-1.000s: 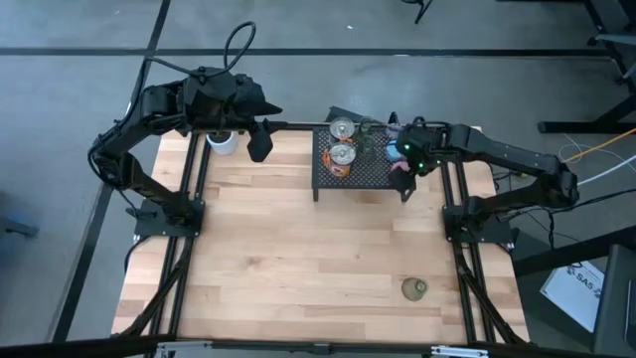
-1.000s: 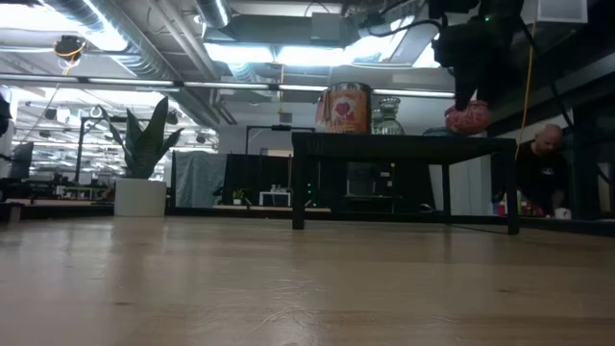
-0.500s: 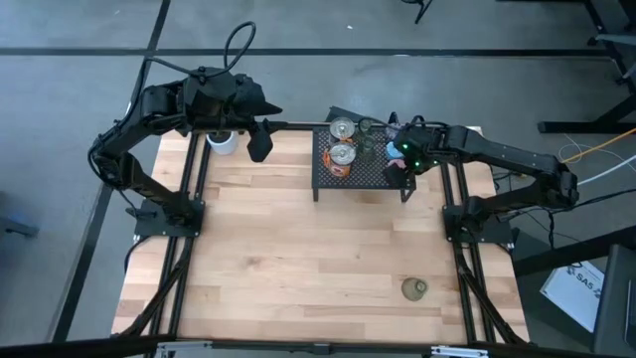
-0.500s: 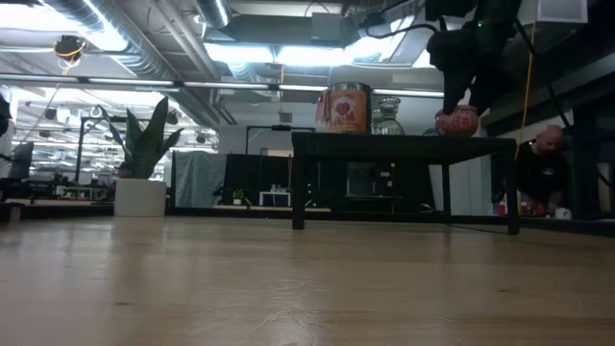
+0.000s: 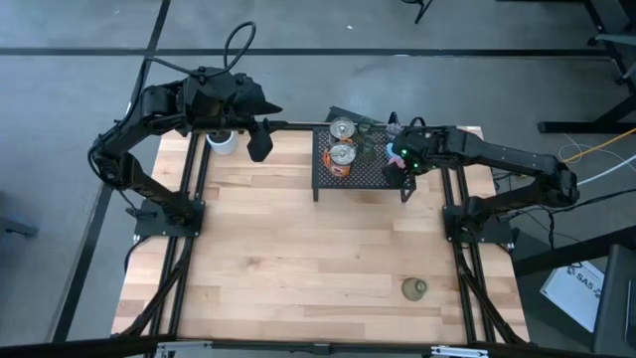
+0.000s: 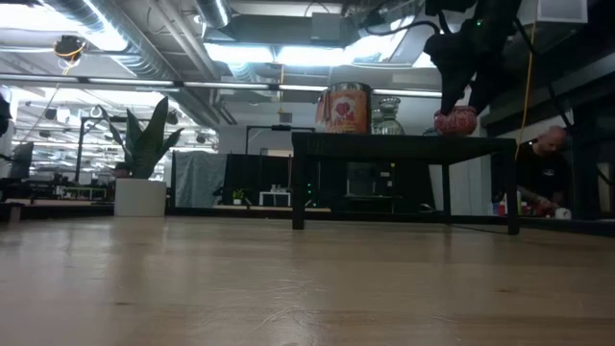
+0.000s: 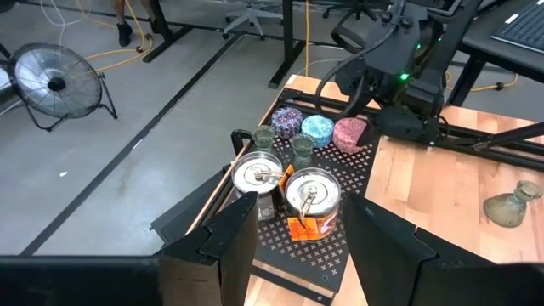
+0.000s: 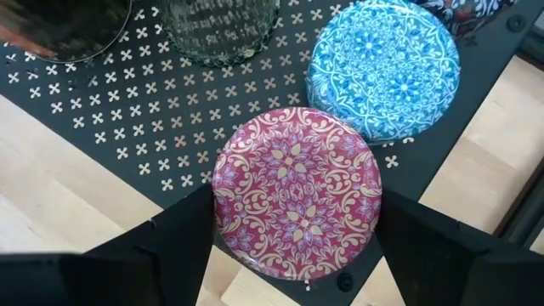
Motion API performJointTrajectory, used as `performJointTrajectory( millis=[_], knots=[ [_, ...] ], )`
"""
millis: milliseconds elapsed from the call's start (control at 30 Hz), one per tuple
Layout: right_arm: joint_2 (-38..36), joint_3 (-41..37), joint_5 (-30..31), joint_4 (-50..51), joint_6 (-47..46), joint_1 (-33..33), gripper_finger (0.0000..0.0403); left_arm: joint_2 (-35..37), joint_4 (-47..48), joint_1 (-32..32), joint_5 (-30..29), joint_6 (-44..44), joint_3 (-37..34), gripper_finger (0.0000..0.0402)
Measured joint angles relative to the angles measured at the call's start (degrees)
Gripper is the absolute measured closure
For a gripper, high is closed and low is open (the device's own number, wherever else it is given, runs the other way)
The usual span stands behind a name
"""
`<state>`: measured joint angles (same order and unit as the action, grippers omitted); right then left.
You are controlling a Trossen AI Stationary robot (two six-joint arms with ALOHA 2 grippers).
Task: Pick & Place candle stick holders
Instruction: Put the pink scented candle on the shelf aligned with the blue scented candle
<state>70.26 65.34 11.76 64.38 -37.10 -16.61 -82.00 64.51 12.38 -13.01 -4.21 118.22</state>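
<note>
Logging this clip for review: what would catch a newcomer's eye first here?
The black mesh rack at the table's far edge, crowded with small holders, two silvery ones nearest the left side. The right gripper stands over the rack's right corner, fingers on either side of the pink holder beside a blue holder. One lone green holder sits on the bare wood near the front.

Grey concrete floor (image 5: 417, 30), floor fan (image 7: 53, 83), ceiling strip lights (image 6: 259, 53), ducts overhead, desks w/ monitors behind.
</note>
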Motion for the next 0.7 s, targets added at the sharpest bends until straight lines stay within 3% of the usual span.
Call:
performJointTrajectory(
  millis=[700],
  knots=[
    [0.1,0.0,0.2,0.1,0.0,0.2,0.0107,0.0,0.0,0.0,0.0,1.5,0.0,0.0233]
  ],
)
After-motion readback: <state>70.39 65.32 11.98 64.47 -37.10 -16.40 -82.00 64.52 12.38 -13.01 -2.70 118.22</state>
